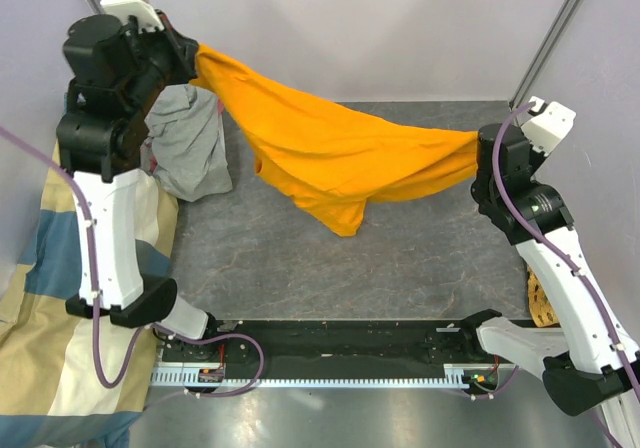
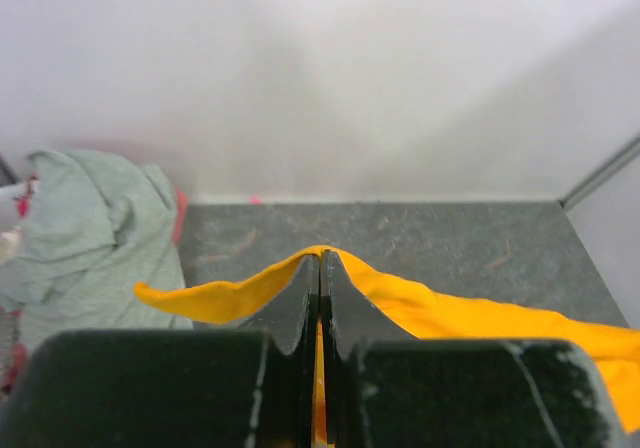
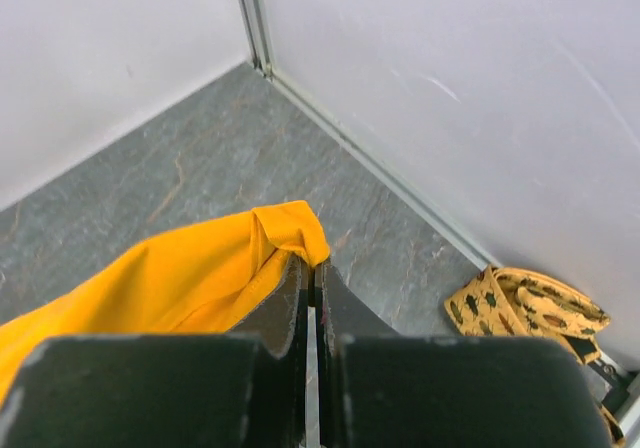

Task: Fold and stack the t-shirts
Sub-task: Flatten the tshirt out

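Note:
The orange t-shirt (image 1: 340,158) hangs stretched in the air between my two grippers, sagging in the middle over the grey table (image 1: 330,258). My left gripper (image 1: 190,63) is shut on its left end, high at the back left; in the left wrist view the orange cloth (image 2: 450,313) drapes over the closed fingertips. My right gripper (image 1: 482,153) is shut on its right end; in the right wrist view a hemmed corner (image 3: 290,228) bunches at the fingertips. The grey t-shirt (image 1: 190,143) lies crumpled at the table's back left, and it also shows in the left wrist view (image 2: 90,228).
A large cream-and-blue blocked cloth (image 1: 50,298) lies off the table's left edge. A tan patterned piece (image 3: 525,308) sits by the right wall, also in the top view (image 1: 540,303). White walls close the back and right.

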{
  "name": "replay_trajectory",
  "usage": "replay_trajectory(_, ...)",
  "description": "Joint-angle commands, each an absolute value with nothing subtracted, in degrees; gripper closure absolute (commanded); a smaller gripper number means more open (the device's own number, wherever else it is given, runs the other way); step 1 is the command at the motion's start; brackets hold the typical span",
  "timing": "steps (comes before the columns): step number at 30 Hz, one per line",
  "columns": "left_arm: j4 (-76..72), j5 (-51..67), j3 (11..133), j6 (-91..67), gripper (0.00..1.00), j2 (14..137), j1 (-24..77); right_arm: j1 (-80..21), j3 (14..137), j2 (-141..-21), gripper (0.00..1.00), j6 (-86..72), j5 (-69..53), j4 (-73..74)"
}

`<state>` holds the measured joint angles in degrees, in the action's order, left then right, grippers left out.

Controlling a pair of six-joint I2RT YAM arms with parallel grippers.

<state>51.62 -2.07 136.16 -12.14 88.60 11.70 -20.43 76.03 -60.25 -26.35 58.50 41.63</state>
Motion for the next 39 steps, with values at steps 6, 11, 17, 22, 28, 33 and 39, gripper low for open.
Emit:
replay_trajectory(6,51.86,-13.97,139.75,-6.16,0.98,80.69,11.07,-19.69,78.75,-57.40,1.00,-21.62,65.39,36.12)
replay_trajectory(11,51.94,-16.87,138.17,-4.57,0.98,79.28,11.07,-19.60,78.40,-57.13,1.00,-20.66,66.97,35.77)
replay_trajectory(17,52.03,-16.44,132.21,-4.83,0.98,79.28,10.99,-19.51,74.81,-56.43,0.98,-21.09,65.13,36.56)
replay_trajectory(22,48.71,-15.47,124.12,-6.06,0.98,80.07,11.07,-18.81,70.67,-57.30,0.98,-23.64,63.46,37.09)
replay_trajectory(28,38.52,-13.28,112.16,-8.87,0.98,86.20,11.07,-17.14,65.40,-63.96,1.00,-28.65,56.70,34.46)
replay_trajectory(33,32.88,-11.69,115.39,-9.75,0.98,102.45,11.07,-16.61,63.02,-70.92,1.00,-31.20,54.67,30.86)
replay_trajectory(39,31.38,-7.83,132.17,-10.63,0.98,123.18,10.99,-16.35,62.32,-76.11,1.00,-32.69,52.21,28.48)
